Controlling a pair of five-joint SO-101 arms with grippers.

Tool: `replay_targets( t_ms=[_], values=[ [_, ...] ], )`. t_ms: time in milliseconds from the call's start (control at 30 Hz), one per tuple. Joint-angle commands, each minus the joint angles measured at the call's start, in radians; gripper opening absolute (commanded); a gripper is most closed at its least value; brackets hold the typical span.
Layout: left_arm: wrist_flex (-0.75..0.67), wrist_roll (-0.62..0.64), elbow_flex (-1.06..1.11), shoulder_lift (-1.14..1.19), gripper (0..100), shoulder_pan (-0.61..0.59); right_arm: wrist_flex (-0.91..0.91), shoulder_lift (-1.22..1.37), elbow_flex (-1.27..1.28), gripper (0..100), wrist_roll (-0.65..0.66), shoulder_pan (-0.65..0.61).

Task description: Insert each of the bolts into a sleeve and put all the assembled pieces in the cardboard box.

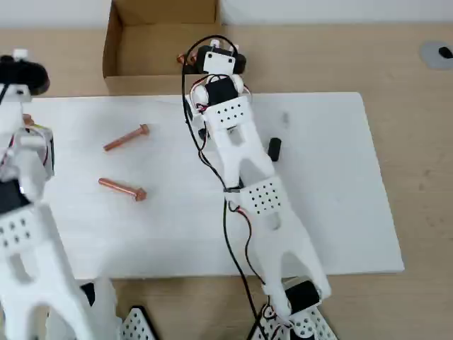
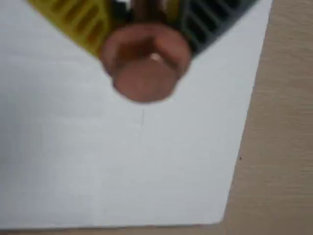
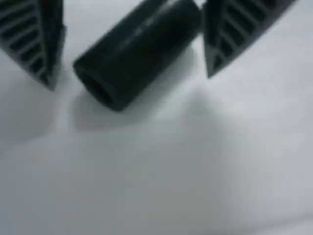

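Above the board, the left gripper clamped a bolt, seemingly ready for insertion. On the board, the right gripper straddled a sleeve, jaws wide apart.

The bolt looks like dull coppery metal, the sleeve smooth, faintly glossy black plastic, the board matt white and smooth, the table pale grained wood, the cardboard box plain matt brown.
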Motion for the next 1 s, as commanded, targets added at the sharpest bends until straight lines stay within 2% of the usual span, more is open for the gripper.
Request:
replay_targets(
  t_ms=[0, 300, 533, 767, 967],
  values=[
    [-0.083, 0.017, 0.095, -0.16, 1, 0.012, -0.068, 0.002, -0.047, 23.5, -0.026, -0.019],
    [-0.204, 0.015, 0.299, -0.361, 1, 0.011, -0.109, 0.036, -0.045, 22.8, -0.051, -0.021],
    [-0.203, 0.015, 0.31, -0.381, 1, 0.011, -0.109, 0.03, -0.045, 1.0, -0.043, -0.021],
    [-0.196, 0.015, 0.311, -0.381, 1, 0.011, -0.109, 0.03, -0.045, 1.0, -0.04, -0.021],
    [-0.196, 0.015, 0.311, -0.381, 1, 0.011, -0.109, 0.021, -0.051, 1.2, 0.091, -0.021]
  ],
)
